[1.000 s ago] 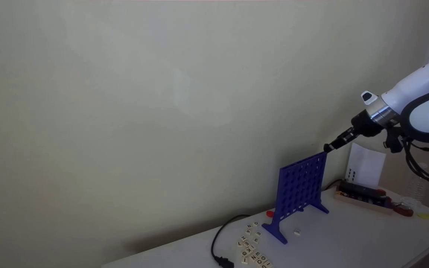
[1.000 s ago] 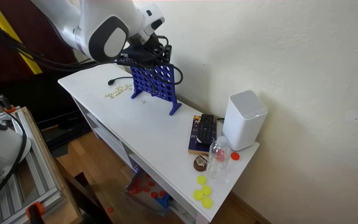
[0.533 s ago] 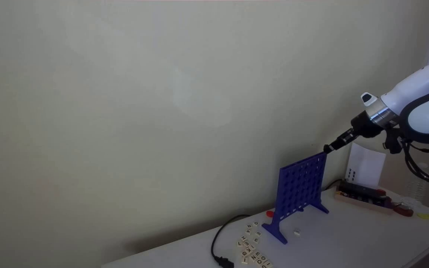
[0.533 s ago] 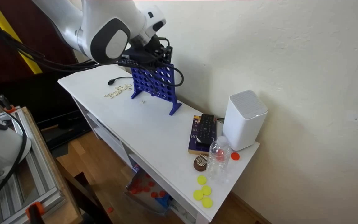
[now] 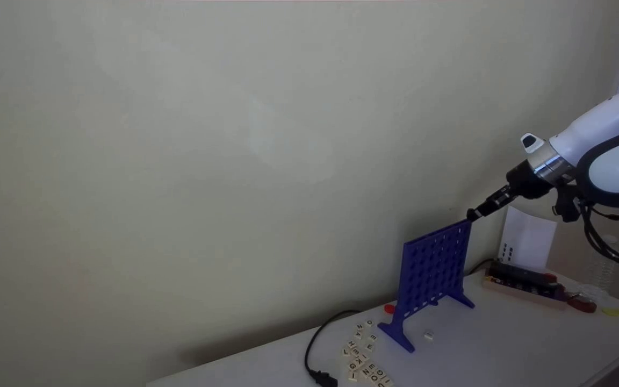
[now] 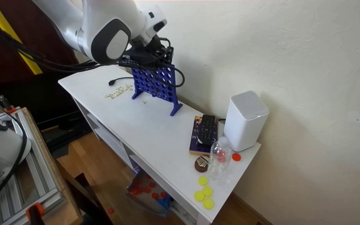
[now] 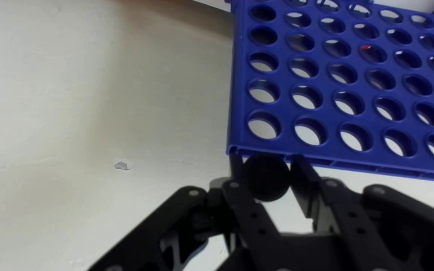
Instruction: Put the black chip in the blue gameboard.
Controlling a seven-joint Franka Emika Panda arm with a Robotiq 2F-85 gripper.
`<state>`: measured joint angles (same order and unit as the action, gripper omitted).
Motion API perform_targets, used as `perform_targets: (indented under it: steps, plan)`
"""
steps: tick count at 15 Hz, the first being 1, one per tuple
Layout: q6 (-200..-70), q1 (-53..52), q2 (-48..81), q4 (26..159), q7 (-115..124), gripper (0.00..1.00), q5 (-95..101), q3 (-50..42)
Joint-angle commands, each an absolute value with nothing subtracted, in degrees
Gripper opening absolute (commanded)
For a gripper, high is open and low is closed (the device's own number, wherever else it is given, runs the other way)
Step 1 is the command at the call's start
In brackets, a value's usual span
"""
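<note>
End effector [image 7: 266,165]: clamped on the black chip [image 7: 266,181] in the wrist view, with dark fingertips [image 7: 300,169] against opposite sides of the rim.
Power plug [image 6: 111,82]: black, corded, lying toward the left of the white worktop [image 6: 155,134] in an exterior view.
Letter tiles [image 6: 117,92]: spread loosely near the plug, with one lone tile [image 6: 143,102] set apart, nearer the middle.
See-through bin [image 6: 142,205]: lower than the worktop, with several red chips [image 6: 154,195] inside.
Blue gameboard [image 7: 326,85]: upright on two feet near the wall [image 6: 308,62], with the white arm [image 6: 114,34] above and, in an exterior view, a red disc [image 5: 389,309] just beside one foot.
Black chip: at the gameboard's top edge, in line with the end column; cannot tell if dipped into the slot.
Book [image 6: 195,142]: flat on the worktop, with a black remote [image 6: 207,129] on top.
Brown tined piece [image 6: 200,167]: round, just beside the book.
Yellow chips [image 6: 207,204]: four, flat, grouped near the worktop's corner.
Clear bottle [image 6: 219,167]: upright, in front of the white box [image 6: 245,125], with a red patch [image 6: 221,155] showing through.
Red chip [image 6: 236,157]: flat, just beside the box's base.
White box: upright, near the wall, at the right end of the worktop.
</note>
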<state>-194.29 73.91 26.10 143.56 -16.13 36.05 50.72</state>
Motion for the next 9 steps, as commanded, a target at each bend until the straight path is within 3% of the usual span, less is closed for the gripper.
perform_targets:
  steps: [1, 6, 7, 9]
  plan:
    - [-194.32, 73.91, 26.1, 143.56, -16.13, 0.35, 36.05, 50.72]
    - [-194.44, 73.91, 26.1, 143.56, -16.13, 0.35, 36.05, 50.71]
    - [-194.45, 73.91, 26.1, 143.56, -16.13, 0.1, 36.05, 50.71]
    - [-194.77, 73.26, 26.1, 143.13, -16.64, 0.1, 36.06, 50.19]
